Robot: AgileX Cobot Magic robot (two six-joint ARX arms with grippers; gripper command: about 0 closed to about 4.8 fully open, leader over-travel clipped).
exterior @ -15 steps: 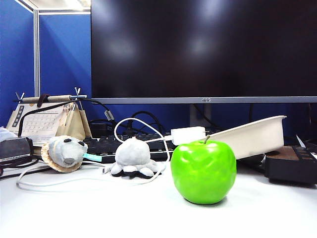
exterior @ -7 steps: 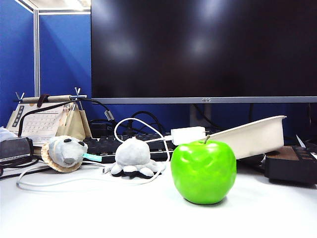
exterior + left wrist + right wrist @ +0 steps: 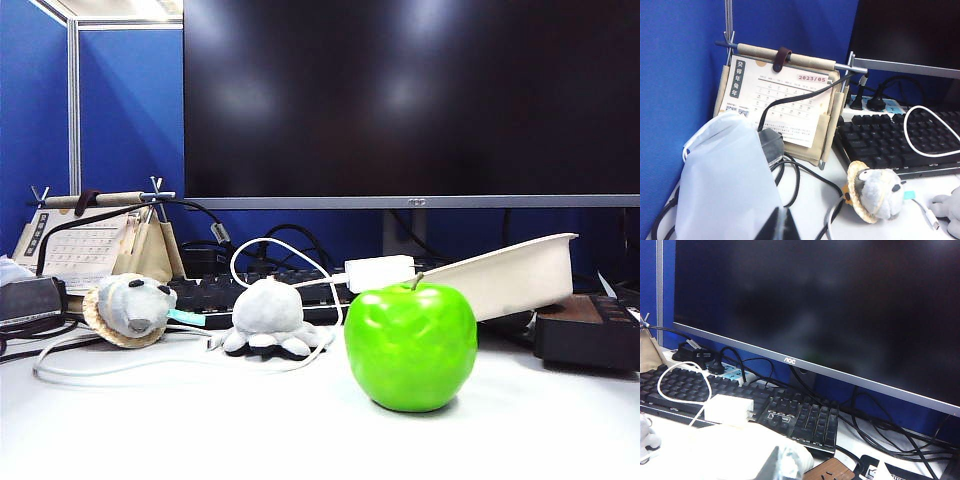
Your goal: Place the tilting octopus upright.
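On the white desk (image 3: 200,420) we see the octopus (image 3: 268,318) sitting left of centre, its light grey dome up and its stubby tentacles spread on the surface, with dark undersides showing at the near edge. It sits just in front of the black keyboard (image 3: 215,295), and a white cable (image 3: 285,250) loops above and around it. To its left lies a grey plush animal head (image 3: 130,308) with a tan ruff, close by but apart from it. To its right, nearer to us, stands a green apple (image 3: 411,345), clearly larger than the octopus and not touching it. Behind the apple a white tray (image 3: 510,275) lies tilted, and a dark monitor (image 3: 410,100) fills the far side. A desk calendar (image 3: 85,245) stands at far left.

Neither arm appears in the exterior view. In the left wrist view, we see the left hand (image 3: 778,227) only as dark fingertips pressed together, holding nothing, low and near a white bag (image 3: 725,185). In the right wrist view, the right hand (image 3: 774,465) is a blurred sliver at the frame's edge; it is closed, holding nothing.
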